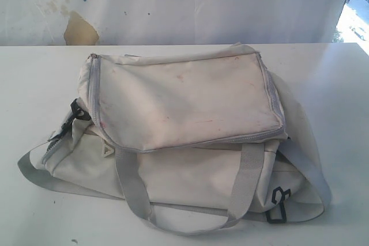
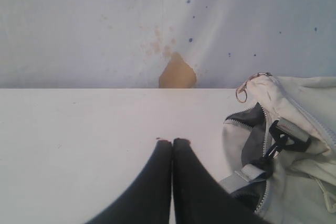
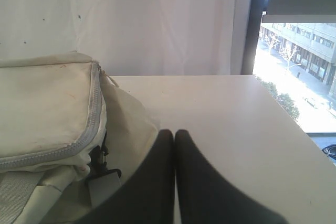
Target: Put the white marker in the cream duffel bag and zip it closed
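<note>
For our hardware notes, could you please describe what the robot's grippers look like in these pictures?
Both the left gripper and the right gripper have two smooth black fingers, broad at the base and tapering to rounded tips. No cables, markings or arm links show.

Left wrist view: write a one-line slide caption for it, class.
Shut left end effector over a white table, beside the cream duffel bag, whose end zipper gapes partly open.
</note>
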